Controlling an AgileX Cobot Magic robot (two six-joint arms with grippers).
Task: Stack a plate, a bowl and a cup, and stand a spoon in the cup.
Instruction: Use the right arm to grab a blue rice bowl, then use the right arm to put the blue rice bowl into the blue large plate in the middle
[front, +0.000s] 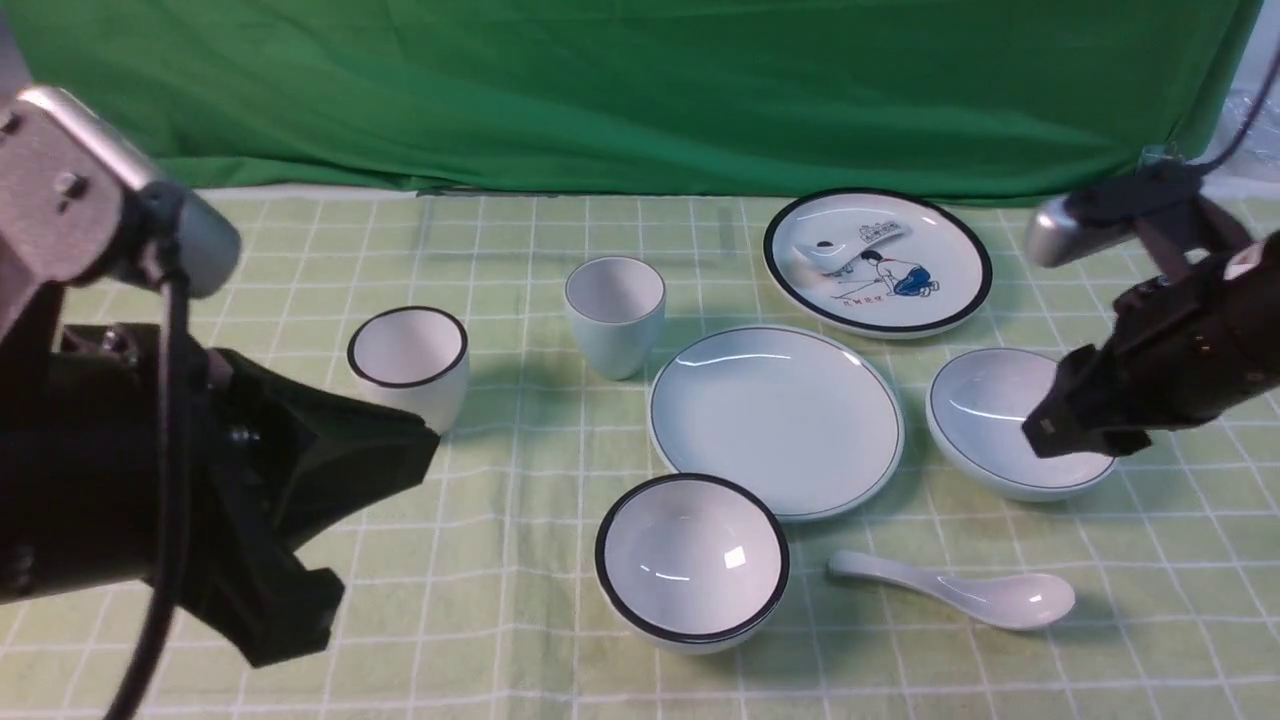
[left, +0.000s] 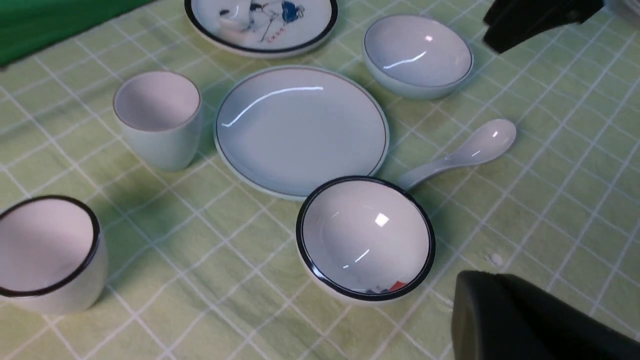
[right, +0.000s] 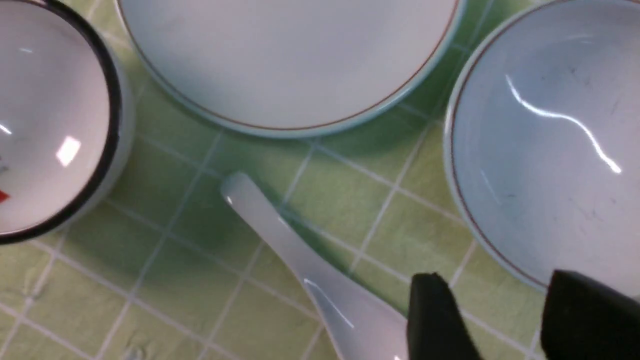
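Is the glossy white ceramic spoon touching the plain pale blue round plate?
Apart. The right wrist view shows green cloth between the spoon and the plate.

pale blue plate (front: 775, 420), perhaps green-rimmed; green-checked cloth (front: 480, 600)

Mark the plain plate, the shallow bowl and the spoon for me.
plain plate (front: 775, 420), front view, centre of its face.
shallow bowl (front: 980, 400), front view, bare inner wall.
spoon (front: 1020, 598), front view, its scoop.

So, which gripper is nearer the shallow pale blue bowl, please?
The right. The right gripper hovers over the bowl at its rim; the left gripper is far off, beside the black-rimmed cup.
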